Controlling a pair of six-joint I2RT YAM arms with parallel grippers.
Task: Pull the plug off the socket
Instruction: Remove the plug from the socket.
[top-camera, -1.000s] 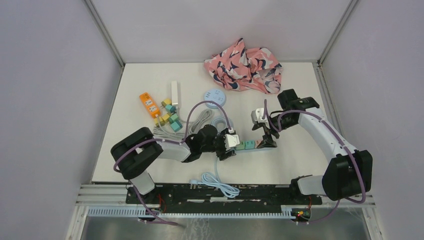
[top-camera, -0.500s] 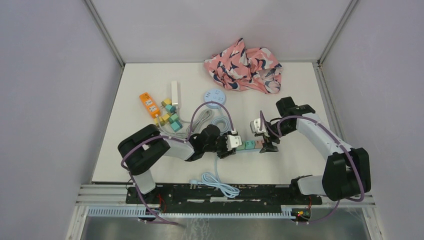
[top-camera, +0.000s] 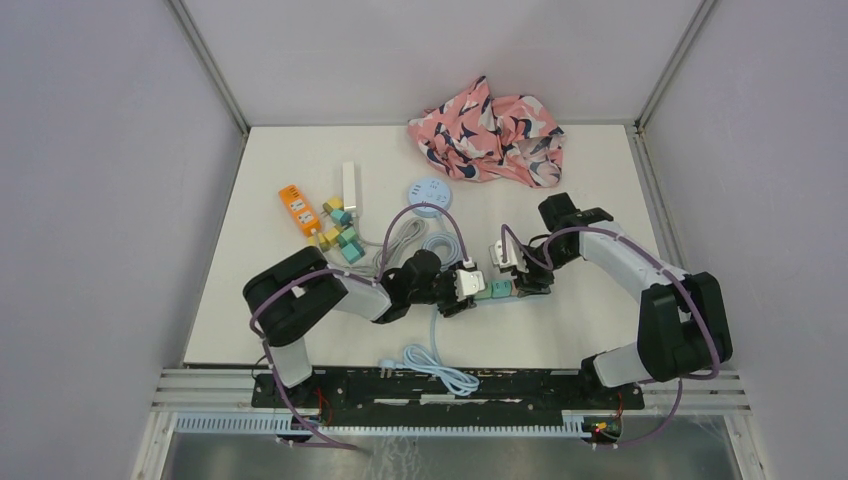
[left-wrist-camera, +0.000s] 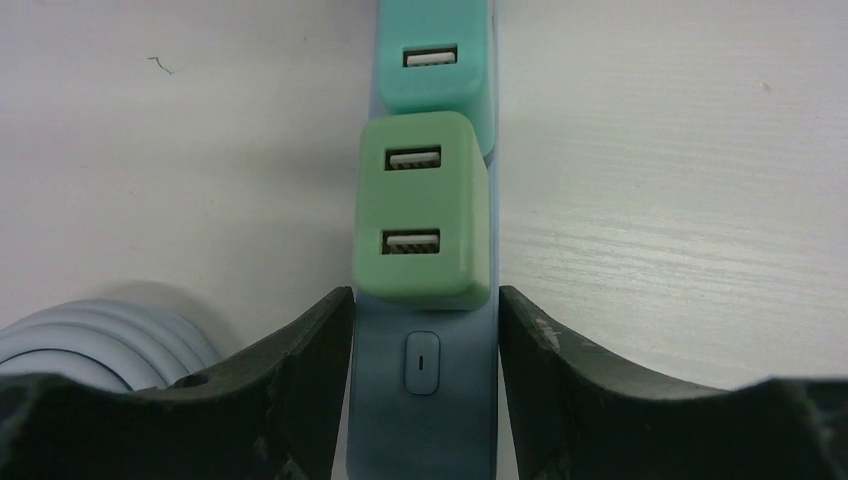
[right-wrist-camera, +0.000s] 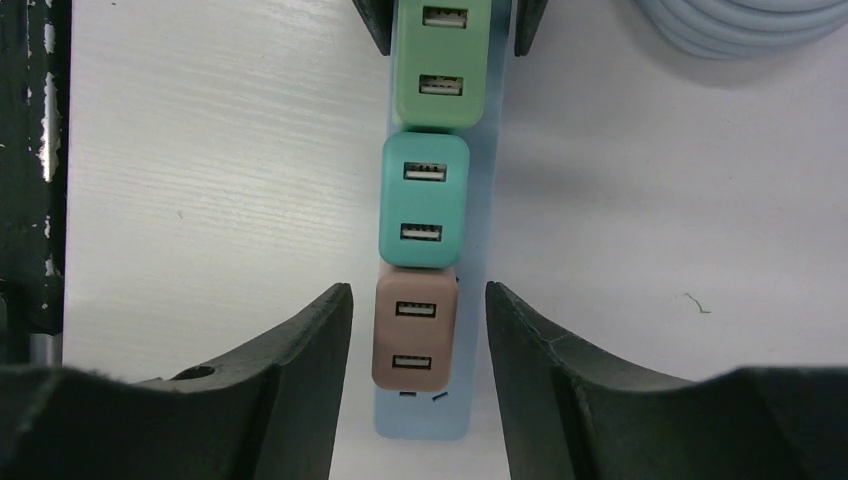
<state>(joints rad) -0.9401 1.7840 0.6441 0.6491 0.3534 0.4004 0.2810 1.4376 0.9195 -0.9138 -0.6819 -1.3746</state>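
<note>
Toward the tabletop's near edge, the left gripper is still part open around the strip at its switch end, about to pin it, while the right gripper straddles the brown plug at the opposite end, fingers spread clear of it, ready to pull.

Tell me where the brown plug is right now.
In the right wrist view, the brown plug sits at the end of the blue power strip, beside the teal plug, between the open fingers of the right gripper.
</note>
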